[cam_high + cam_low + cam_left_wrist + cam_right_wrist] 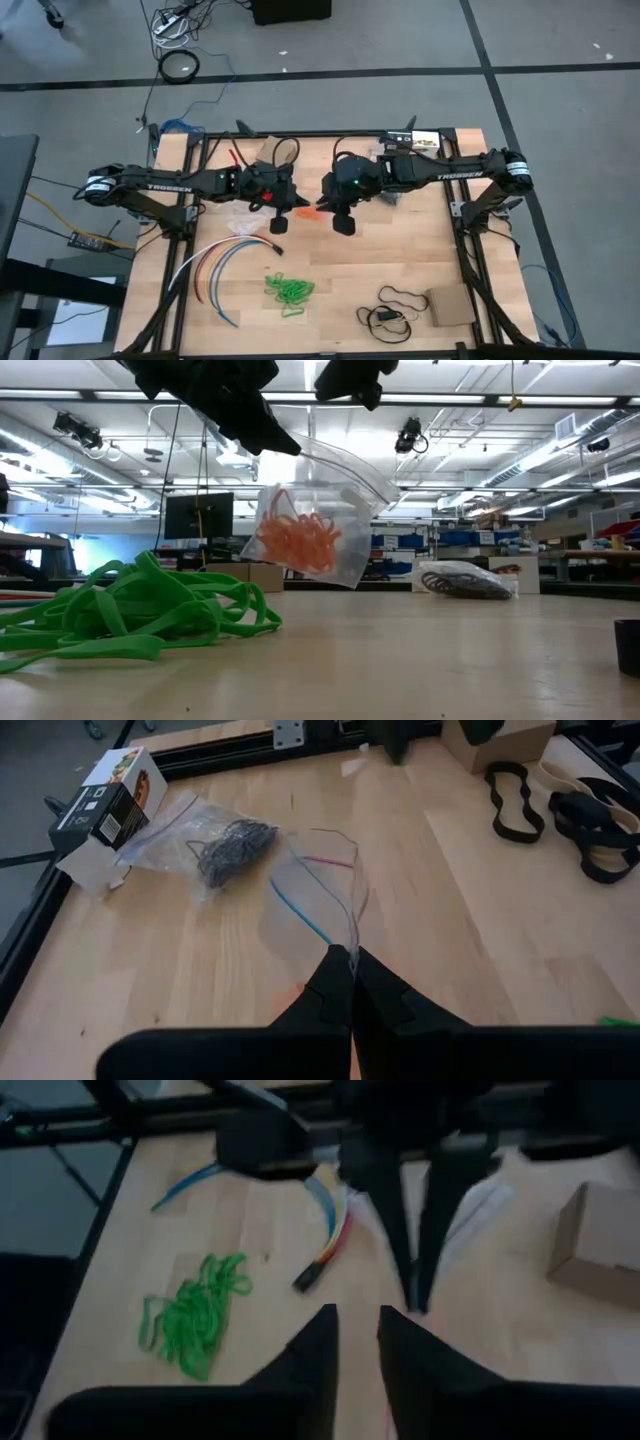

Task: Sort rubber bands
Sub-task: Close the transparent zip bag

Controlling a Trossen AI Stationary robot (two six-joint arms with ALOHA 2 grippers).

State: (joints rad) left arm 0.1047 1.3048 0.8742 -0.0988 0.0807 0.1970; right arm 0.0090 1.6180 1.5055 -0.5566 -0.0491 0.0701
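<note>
Wooden desk [400, 250] | left tool [352, 982] pinched shut on clear bag [330, 520] of orange bands [298, 540] | right tool [357, 1335] slightly parted, empty | bands light, floppy — pinch single loops

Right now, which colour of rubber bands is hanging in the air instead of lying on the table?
The orange rubber bands: they hang inside a clear bag pinched by the left gripper, while the green heap lies loose on the table.

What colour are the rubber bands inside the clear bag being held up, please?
Orange rubber bands, clearest in the low view.
</note>
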